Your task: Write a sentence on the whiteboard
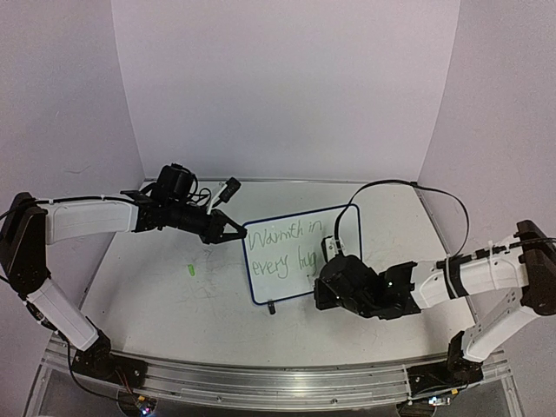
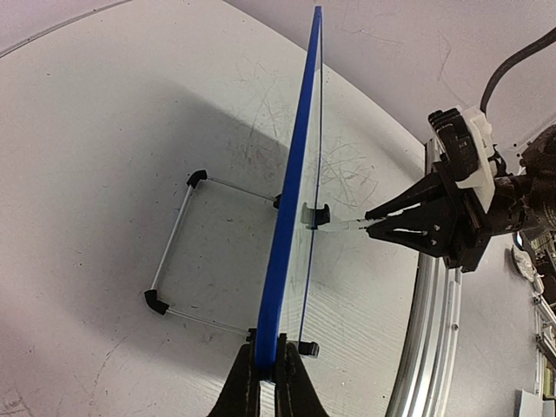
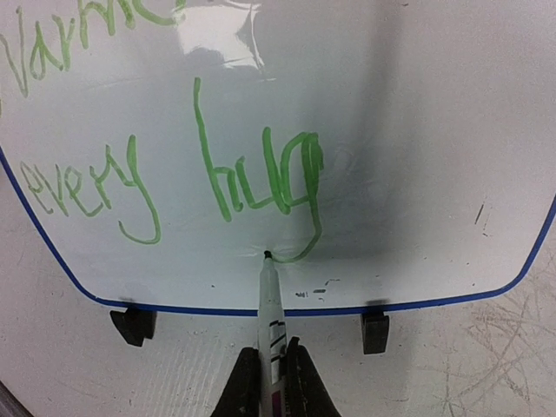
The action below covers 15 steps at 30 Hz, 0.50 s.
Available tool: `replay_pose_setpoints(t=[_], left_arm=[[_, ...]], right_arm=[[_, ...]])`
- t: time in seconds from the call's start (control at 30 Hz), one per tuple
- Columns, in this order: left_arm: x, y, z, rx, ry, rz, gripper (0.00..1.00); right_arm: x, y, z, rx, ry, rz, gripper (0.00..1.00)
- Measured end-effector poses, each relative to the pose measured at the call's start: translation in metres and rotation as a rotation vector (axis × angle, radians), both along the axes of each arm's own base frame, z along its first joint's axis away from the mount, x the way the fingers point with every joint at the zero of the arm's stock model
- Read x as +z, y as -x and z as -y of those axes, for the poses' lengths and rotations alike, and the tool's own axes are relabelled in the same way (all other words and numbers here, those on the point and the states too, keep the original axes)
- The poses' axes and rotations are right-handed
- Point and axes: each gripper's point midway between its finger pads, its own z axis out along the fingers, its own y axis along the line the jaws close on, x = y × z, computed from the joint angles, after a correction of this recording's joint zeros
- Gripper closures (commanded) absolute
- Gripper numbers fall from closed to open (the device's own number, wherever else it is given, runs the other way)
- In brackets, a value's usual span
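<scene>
Left gripper [image 2: 268, 358] clenched on whiteboard [image 2: 294, 200] edge — right gripper [image 3: 272, 358] grasping marker [image 3: 269, 300], tip at last "g" of sentence [image 3: 252, 178].

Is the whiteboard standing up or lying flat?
Standing. The whiteboard shows edge-on in the left wrist view, propped on a wire stand, with the left gripper pinching its edge.

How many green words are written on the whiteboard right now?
4 on the whiteboard. Top line: Warmth, then in. Bottom line: every, then hug, with the pen tip at its tail. None seem hidden.
</scene>
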Motion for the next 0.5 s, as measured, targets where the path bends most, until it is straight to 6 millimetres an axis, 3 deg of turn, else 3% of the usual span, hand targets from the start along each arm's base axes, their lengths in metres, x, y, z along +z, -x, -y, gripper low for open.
replay_pose_setpoints(t=[0.5], left_arm=[[0.0,0.0,0.0,-0.001,0.0,0.001,1.0]], right_arm=[[0.014,0.001,0.023,-0.047,-0.018,0.033,1.0]])
